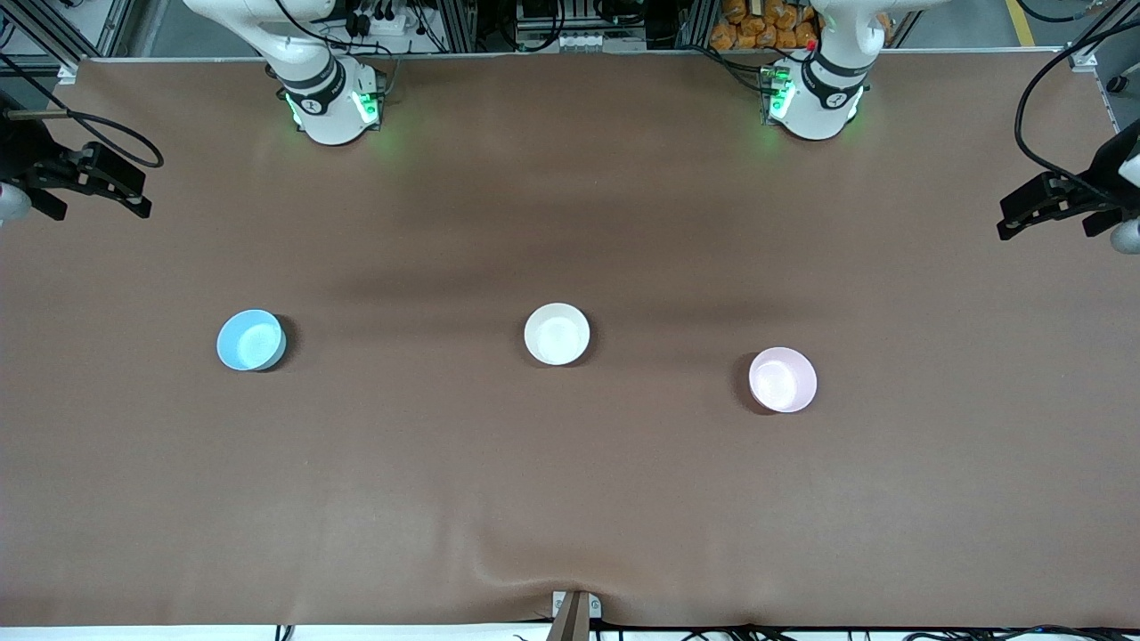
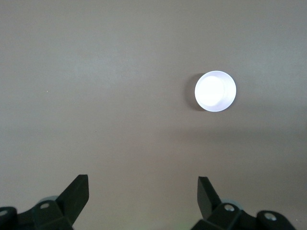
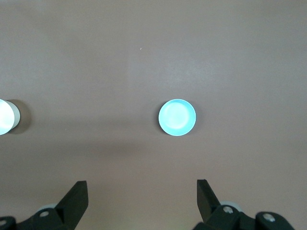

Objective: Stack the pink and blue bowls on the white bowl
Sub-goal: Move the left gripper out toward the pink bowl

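Observation:
The white bowl [image 1: 557, 334] stands upright near the middle of the table. The light blue bowl [image 1: 251, 340] stands toward the right arm's end, the pale pink bowl [image 1: 783, 380] toward the left arm's end and a little nearer the front camera. All three are apart and empty. My left gripper [image 2: 144, 181] is open and empty, high over the table, with the pink bowl [image 2: 215, 91] below it. My right gripper [image 3: 141, 184] is open and empty, high over the table, with the blue bowl [image 3: 177, 117] below it and the white bowl [image 3: 5, 117] at the view's edge.
The brown table cover [image 1: 570, 499] has a wrinkle at the front edge by a small bracket [image 1: 574, 610]. The arm bases [image 1: 334, 102] [image 1: 815, 98] stand along the back edge. Black gear with cables shows at both side edges of the front view [image 1: 80, 174] [image 1: 1060, 200].

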Controlling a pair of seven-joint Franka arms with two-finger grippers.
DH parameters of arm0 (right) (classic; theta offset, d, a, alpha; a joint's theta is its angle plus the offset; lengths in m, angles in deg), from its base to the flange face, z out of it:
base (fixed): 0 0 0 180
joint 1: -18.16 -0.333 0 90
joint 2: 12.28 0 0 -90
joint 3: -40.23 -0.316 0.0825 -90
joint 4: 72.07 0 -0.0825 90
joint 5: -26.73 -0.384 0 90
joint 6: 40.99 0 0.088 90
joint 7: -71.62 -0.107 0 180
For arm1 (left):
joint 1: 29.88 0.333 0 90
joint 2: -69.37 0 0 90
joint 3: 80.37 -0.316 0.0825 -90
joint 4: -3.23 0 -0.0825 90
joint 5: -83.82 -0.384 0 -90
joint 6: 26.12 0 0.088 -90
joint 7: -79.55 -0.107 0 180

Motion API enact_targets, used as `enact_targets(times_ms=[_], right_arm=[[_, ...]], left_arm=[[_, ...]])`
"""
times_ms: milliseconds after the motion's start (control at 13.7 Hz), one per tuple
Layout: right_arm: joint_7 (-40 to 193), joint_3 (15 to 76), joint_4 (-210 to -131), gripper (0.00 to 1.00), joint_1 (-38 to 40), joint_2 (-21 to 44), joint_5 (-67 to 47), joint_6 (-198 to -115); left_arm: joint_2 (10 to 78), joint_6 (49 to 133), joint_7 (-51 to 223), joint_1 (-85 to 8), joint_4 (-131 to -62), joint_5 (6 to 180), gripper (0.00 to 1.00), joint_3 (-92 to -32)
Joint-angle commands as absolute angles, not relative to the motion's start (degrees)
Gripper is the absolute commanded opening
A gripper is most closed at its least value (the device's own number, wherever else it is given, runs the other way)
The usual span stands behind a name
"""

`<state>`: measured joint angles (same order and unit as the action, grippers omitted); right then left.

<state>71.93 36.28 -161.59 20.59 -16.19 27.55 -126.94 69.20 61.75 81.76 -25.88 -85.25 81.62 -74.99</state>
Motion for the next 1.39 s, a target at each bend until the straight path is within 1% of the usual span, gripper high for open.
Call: enact_targets(times_ms=[0, 219, 365, 511, 657, 803, 1022, 1314], right_arm=[[72.41, 35.66, -161.55, 1.00, 21.42, -16.32, 28.14, -126.68], [72.41, 35.66, -161.55, 1.00, 21.24, -16.32, 28.14, -126.68], [72.41, 35.66, -161.55, 1.00, 20.98, -16.32, 28.14, -126.77], [72.41, 35.75, -161.55, 1.00, 21.06, -16.32, 28.14, -126.77], [72.41, 35.66, -161.55, 1.00, 21.15, -16.32, 28.14, -126.77], [72.41, 35.66, -161.55, 1.00, 21.24, -16.32, 28.14, -126.77], [72.41, 35.75, -161.55, 1.00, 21.33, -16.32, 28.14, -126.77], [72.41, 35.75, -161.55, 1.00, 21.15, -16.32, 28.14, -126.77]], left_arm=[[68.66, 60.54, 81.84, -25.67, -84.22, 83.38, 1.00, -74.66], [68.31, 60.63, 81.57, -25.93, -83.78, 83.38, 1.00, -74.83], [65.51, 62.20, 81.14, -25.76, -83.87, 83.73, 1.00, -74.66], [60.08, 66.84, 80.96, -25.75, -84.48, 86.10, 1.00, -74.66], [54.36, 73.25, 80.96, -26.45, -84.57, 86.28, 1.00, -74.57], [50.22, 78.09, 80.96, -28.12, -85.18, 86.37, 1.00, -74.66], [47.93, 85.48, 81.05, -28.48, -89.04, 86.46, 1.00, -74.57], [45.02, 88.22, 81.05, -28.22, -89.40, 86.46, 1.00, -74.57]])
